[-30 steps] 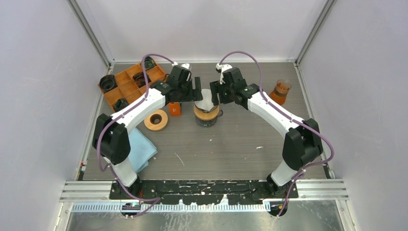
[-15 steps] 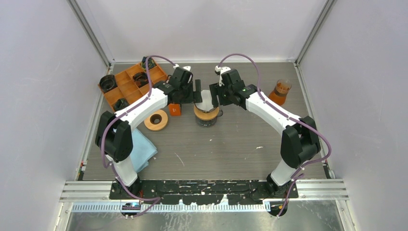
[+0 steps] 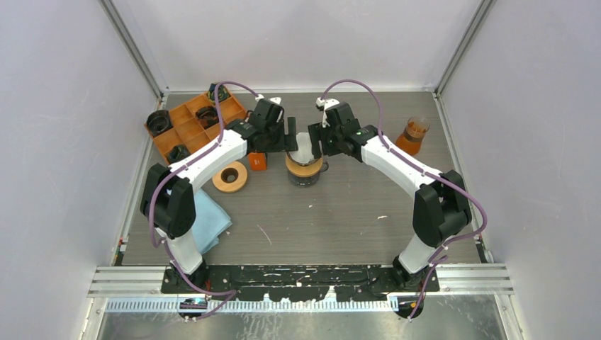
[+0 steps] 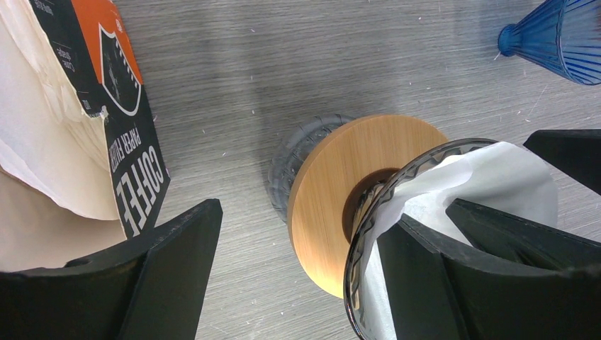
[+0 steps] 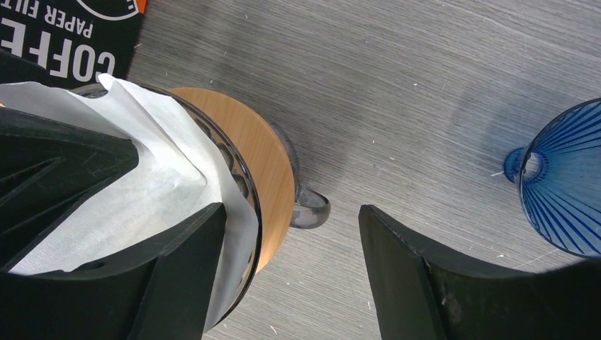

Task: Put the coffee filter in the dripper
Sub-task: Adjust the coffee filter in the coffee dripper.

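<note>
The glass dripper (image 3: 305,168) with a wooden collar stands at the middle back of the table. A white paper coffee filter (image 3: 303,147) sits in its cone. My left gripper (image 3: 289,137) and right gripper (image 3: 317,139) flank it, both open. In the left wrist view the left gripper (image 4: 298,283) straddles the dripper's rim (image 4: 368,212), one finger inside against the filter (image 4: 496,177). In the right wrist view the right gripper (image 5: 294,283) straddles the rim likewise, one finger on the filter (image 5: 149,184), next to the collar (image 5: 269,177).
A coffee filter package (image 3: 257,161) stands left of the dripper and also shows in the left wrist view (image 4: 106,106). A blue dripper (image 5: 563,177) lies behind. An orange tray (image 3: 191,124), a wooden ring (image 3: 230,176), a blue cloth (image 3: 209,219) and an amber carafe (image 3: 413,134) are around.
Both grippers have come down slightly toward the dripper over the last second. The filter stays in the cone. Both stay open.
</note>
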`<state>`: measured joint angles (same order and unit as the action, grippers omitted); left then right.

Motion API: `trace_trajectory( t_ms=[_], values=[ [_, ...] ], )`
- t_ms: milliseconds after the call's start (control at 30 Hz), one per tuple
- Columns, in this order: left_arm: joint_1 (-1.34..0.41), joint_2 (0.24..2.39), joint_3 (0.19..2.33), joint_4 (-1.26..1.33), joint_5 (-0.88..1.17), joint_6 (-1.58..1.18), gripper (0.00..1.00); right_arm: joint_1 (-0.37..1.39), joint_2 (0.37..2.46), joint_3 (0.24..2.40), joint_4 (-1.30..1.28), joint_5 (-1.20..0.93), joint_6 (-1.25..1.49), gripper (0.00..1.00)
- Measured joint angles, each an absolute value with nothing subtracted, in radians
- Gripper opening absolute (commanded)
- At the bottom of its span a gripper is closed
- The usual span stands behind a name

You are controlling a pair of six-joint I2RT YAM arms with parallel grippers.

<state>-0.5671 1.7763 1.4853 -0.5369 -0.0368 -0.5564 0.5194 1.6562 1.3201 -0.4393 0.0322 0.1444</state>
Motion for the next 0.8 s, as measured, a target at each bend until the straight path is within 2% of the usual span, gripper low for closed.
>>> trace_trajectory(
  t_ms=[400,800],
  values=[
    [-0.567,1.776,1.485,-0.537,-0.037,-0.556,0.80,0.519,1.645,1.302,-0.422,0.024,0.146,0.76],
    [-0.567,1.776,1.485,-0.537,-0.034,-0.549,0.81,0.519,1.525,1.237,-0.366,-0.006,0.156,0.78]
  ],
)
